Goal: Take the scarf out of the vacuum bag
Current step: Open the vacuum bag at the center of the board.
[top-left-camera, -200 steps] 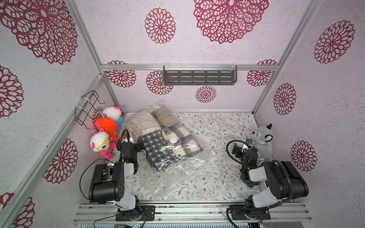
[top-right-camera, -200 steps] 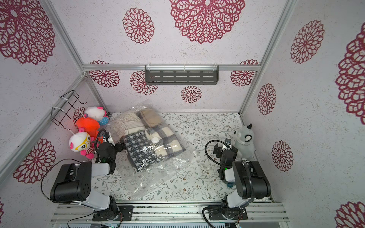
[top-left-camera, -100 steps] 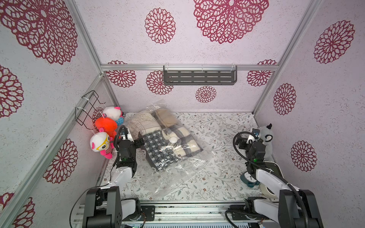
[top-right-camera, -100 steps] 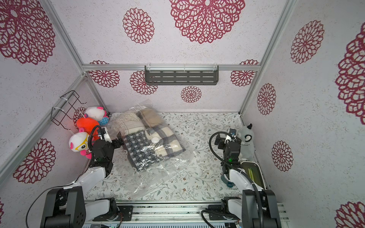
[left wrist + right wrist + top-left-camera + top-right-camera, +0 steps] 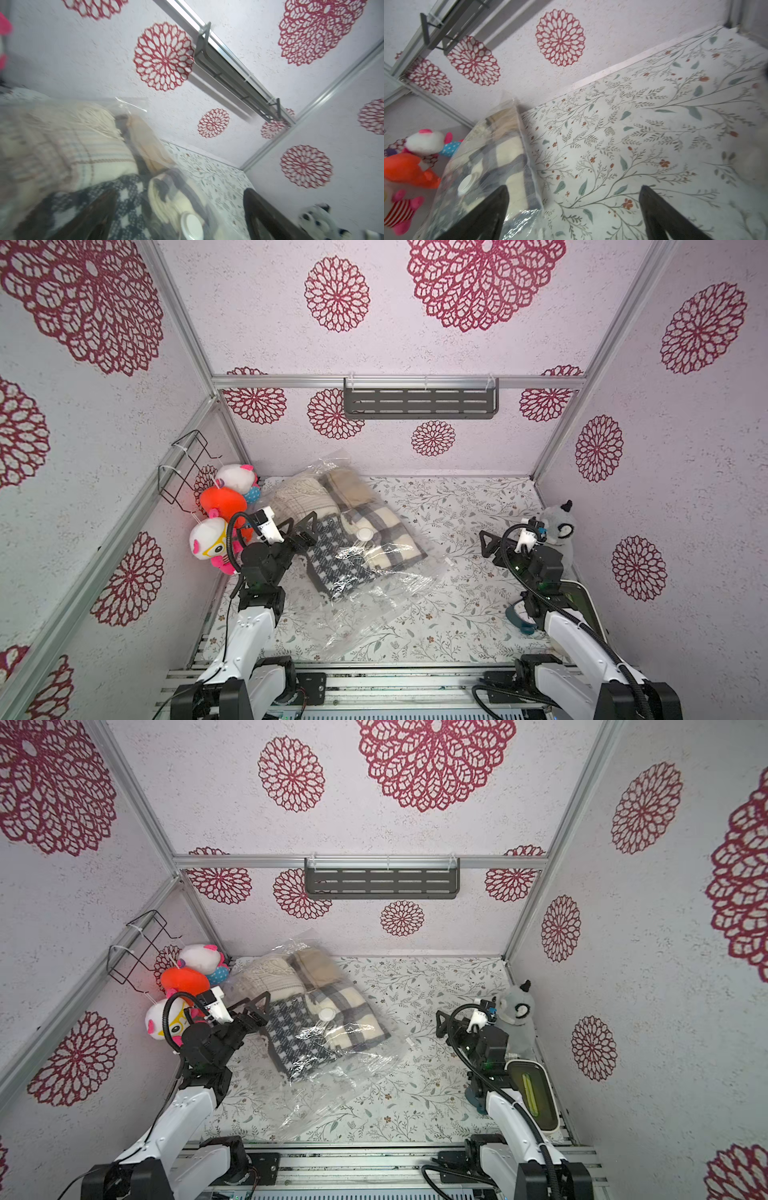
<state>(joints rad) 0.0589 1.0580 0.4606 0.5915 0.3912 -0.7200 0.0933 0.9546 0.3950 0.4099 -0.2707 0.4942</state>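
The clear crinkly vacuum bag [image 5: 374, 605] [image 5: 332, 1094] lies left of centre on the floral floor in both top views, its white valve cap [image 5: 364, 534] facing up. Inside lie several folded scarves: a dark houndstooth scarf [image 5: 332, 560], a cream and grey plaid one [image 5: 388, 526], and cream and beige ones behind. My left gripper [image 5: 300, 526] [image 5: 178, 212] hovers open at the bag's left edge, over the houndstooth scarf, holding nothing. My right gripper [image 5: 494, 545] [image 5: 573, 209] is open above bare floor, well right of the bag.
Three plush toys [image 5: 222, 506] sit by the left wall under a wire rack [image 5: 187, 468]. A grey plush [image 5: 559, 526] stands by the right wall behind my right arm. A white-rimmed tray [image 5: 550, 1094] lies front right. A dark shelf [image 5: 419, 402] hangs on the back wall.
Both arms have unfolded from their tucked poses and reached forward and up. The left gripper now stands at the bag's left edge. Both grippers stayed open; the bag has not moved.
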